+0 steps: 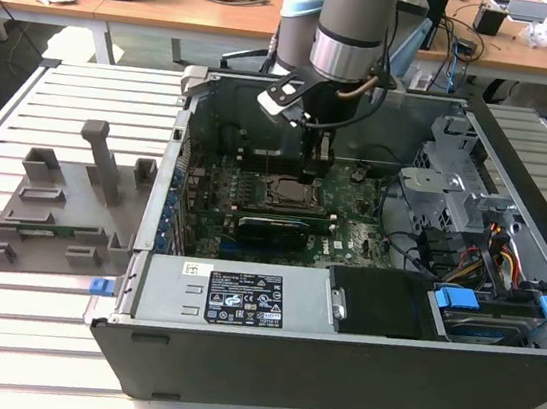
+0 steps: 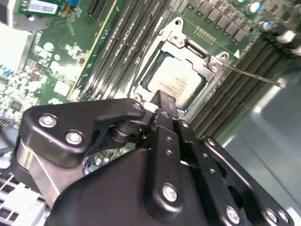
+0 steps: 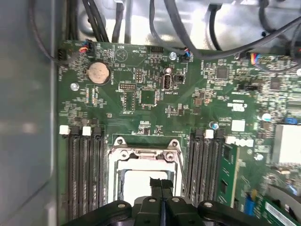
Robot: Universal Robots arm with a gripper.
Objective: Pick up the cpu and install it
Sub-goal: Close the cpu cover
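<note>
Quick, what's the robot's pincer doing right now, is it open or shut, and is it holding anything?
Pincer: closed, holding nothing, its tip right over the chip.

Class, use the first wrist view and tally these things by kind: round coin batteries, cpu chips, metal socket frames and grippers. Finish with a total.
coin battery: 1
cpu: 1
socket frame: 1
gripper: 1
Total: 4
</note>
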